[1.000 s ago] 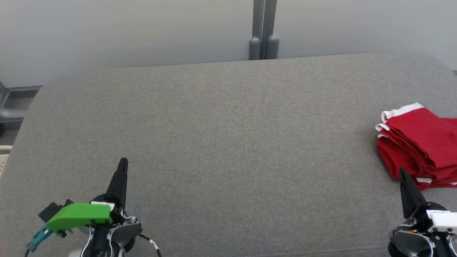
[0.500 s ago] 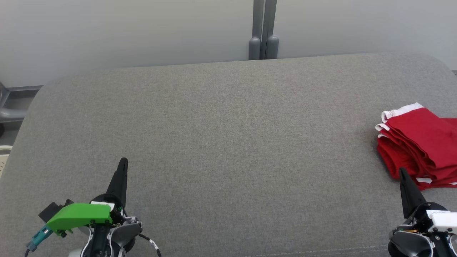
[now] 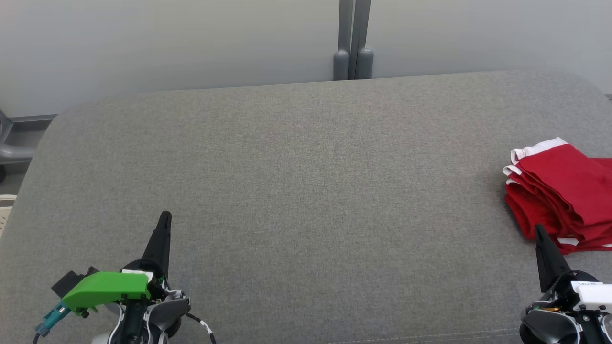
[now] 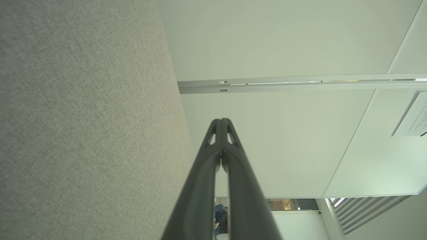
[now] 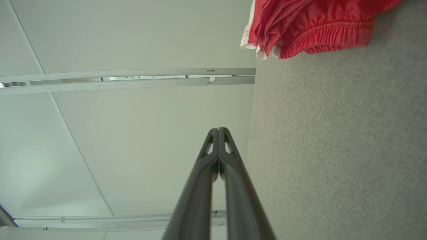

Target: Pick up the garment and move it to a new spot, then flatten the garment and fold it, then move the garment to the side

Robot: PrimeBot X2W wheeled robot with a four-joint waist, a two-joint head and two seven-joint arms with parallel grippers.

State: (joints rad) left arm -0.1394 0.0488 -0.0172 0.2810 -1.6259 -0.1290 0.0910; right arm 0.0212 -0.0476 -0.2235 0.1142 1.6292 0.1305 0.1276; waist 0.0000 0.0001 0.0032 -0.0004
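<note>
We see the garment (image 3: pixel 562 191), red with white trim, lying folded in a layered stack at the far right of the grey fabric surface (image 3: pixel 306 181), its right part cut off by the edge of the head view. In the right wrist view its gathered waistband and white hems show at the top, resting on the same grey fabric. Our right gripper (image 3: pixel 539 229) sits at the lower right of the head view with its jaws clenched together on nothing. Its dark tip overlaps the garment's near edge in that view, though we cannot tell whether it touches the cloth; the right wrist view shows the closed fingers (image 5: pixel 200 186) well apart from the red stack. Our left gripper (image 3: pixel 165 219) sits at the lower left, well apart from the garment, jaws also pressed together and empty, with a green cover (image 3: pixel 105 288) on its wrist. The wide middle of the surface lies between the two grippers. Behind the surface stand pale wall panels (image 3: pixel 167 43) joined by a grey post (image 3: pixel 354 38).
</note>
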